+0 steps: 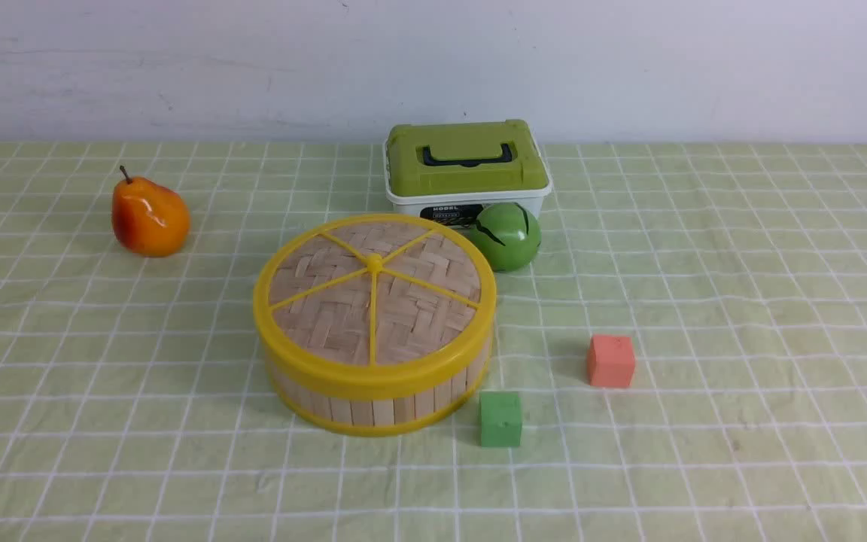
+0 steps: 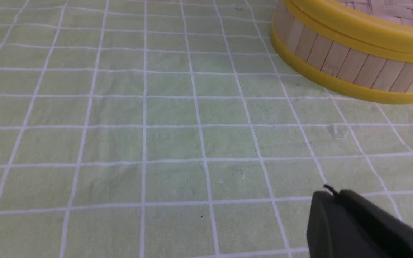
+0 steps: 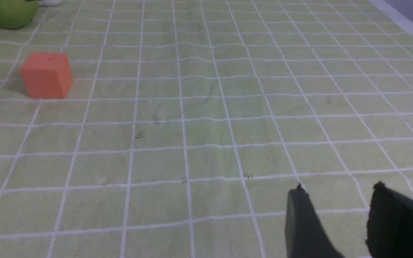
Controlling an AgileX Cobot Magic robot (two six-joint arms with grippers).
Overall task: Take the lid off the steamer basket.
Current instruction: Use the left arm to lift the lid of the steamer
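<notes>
Seated flush: lid point(image 1: 373, 290) on steamer basket point(image 1: 381, 403), middle of bench point(image 1: 704, 467).
Close by, left pincer point(image 2: 332, 195) pinched together, empty; off toward orange cube point(image 3: 47, 75), right pincer point(image 3: 338, 186) parted, empty.

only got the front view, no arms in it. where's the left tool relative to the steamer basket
observer: The left wrist view shows the left tool shut and empty over the cloth, apart from the steamer basket, whose lid is on.
operator: and the right tool
observer: The right tool is open and empty over the cloth. Its camera sees the orange cube, apart from it, but not the basket.
</notes>
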